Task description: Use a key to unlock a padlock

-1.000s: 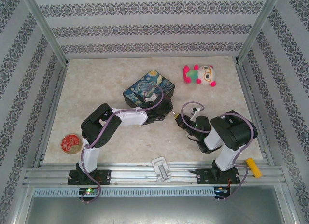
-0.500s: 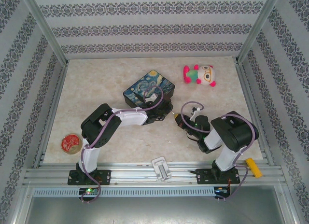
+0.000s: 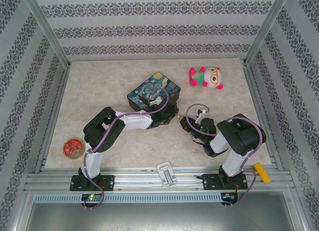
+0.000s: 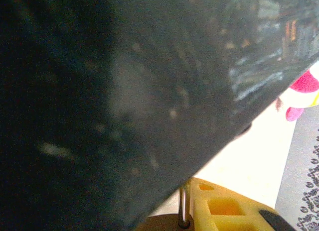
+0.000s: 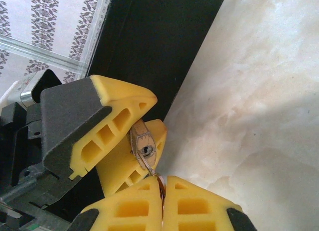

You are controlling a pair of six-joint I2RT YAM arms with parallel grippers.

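Judging from the right wrist view, I'd call this roughly midway: my left end effector (image 5: 149, 120) pinches the small brass-coloured metal padlock (image 5: 142, 146) between its yellow fingers, keyhole facing out, just in front of the dark painted rectangular tin (image 3: 153, 90) on the pale marbled counter (image 3: 99, 91). My right end effector (image 5: 162, 180) is pressed together on a thin golden metal sliver I take for the key (image 5: 160, 187), its tip just beside the keyhole, though I cannot tell whether it has entered. Left to do, as I read it: seat the key, turn it, free the shackle. Counting: one padlock, one key, two end effectors, one tin, one pink-and-white plush toy (image 3: 206, 76), one round red-topped container.
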